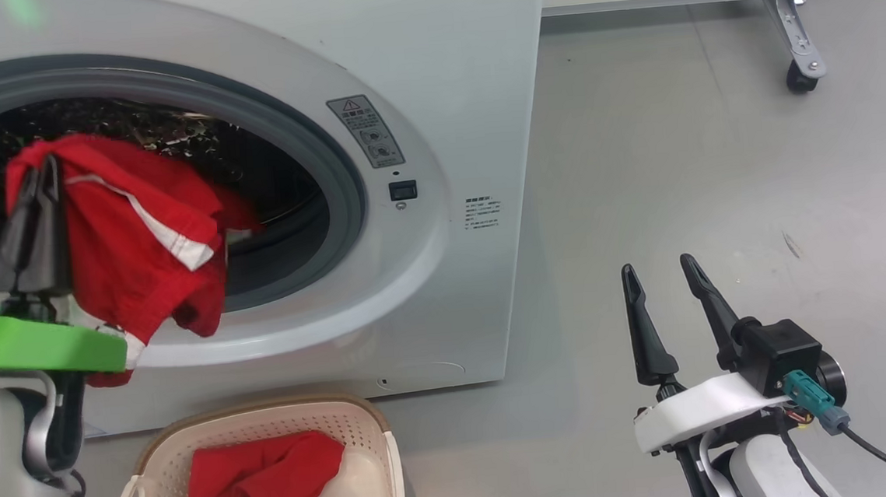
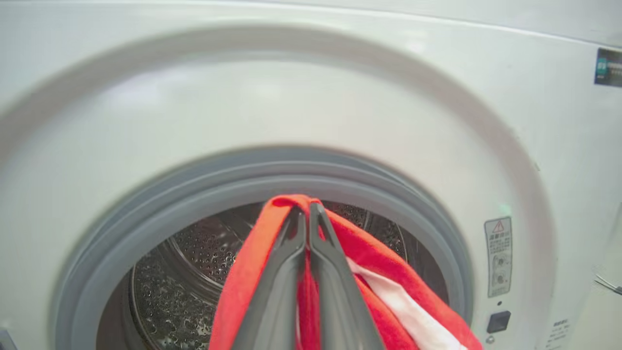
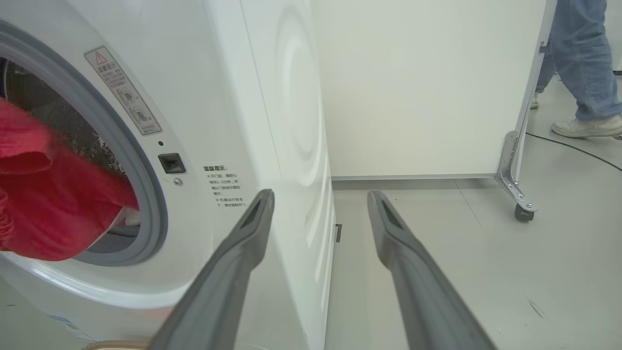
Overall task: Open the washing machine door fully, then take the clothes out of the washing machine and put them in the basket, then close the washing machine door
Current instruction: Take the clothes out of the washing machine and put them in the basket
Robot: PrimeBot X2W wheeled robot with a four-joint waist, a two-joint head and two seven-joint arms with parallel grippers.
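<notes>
**Clothes (image 1: 139, 246) pinched at the washing machine (image 1: 447, 84) mouth**

My left gripper (image 1: 42, 167) is pressed together on the red fabric, which hangs out of the drum opening, just beyond the basket (image 1: 151, 475). My right gripper (image 1: 657, 266) stands spread and empty, well off to the right.

We had our left gripper (image 1: 42, 171) pinched shut on the clothes (image 1: 139, 246), dark fingers together pointing up, green wrist bracket (image 1: 29, 349) just below. Our right gripper (image 1: 657, 266) stood wide apart, empty, fingers angled up and slightly left from a white wrist bracket (image 1: 696, 410), black camera block (image 1: 782, 353) beside it, pale forearm (image 1: 770, 467) beneath.
</notes>
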